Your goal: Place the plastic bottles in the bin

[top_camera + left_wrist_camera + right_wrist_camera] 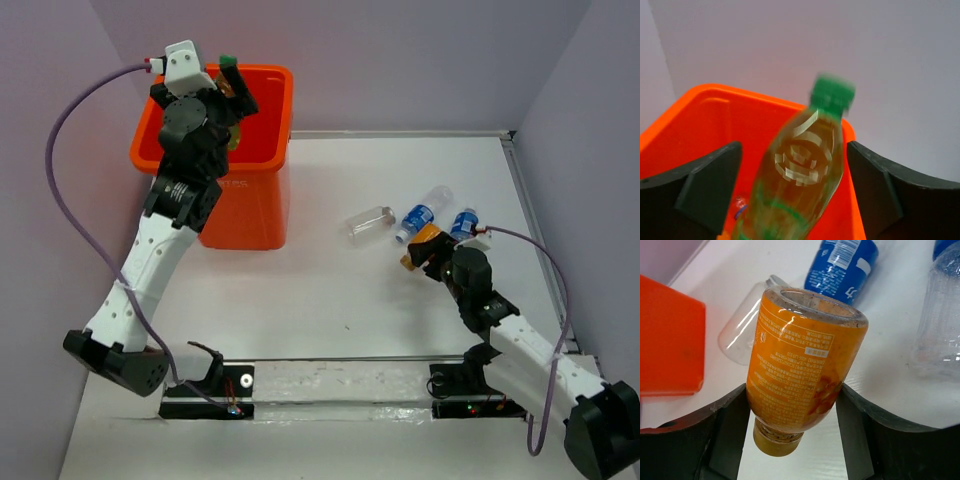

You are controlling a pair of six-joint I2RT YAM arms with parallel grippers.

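Well to the right of the bin (250, 205), the right gripper (792, 400) is clamped on the orange bottle (800, 350), one finger pressed to each side of its label and the cap end toward the wrist. It should lift straight up before swinging toward the bin, so it clears the plain clear bottle (368, 222) and the blue-labelled bottles (420, 215) lying just beyond it.

Above the bin's far half, the left gripper (792, 155) stands wide apart. The green bottle (800, 170) is between its fingers and touches neither. It is blurred, so it is probably loose and dropping in.

Only the left wrist view shows those gaps. The top and right wrist views show how the other bottles lie on the table (330, 300).
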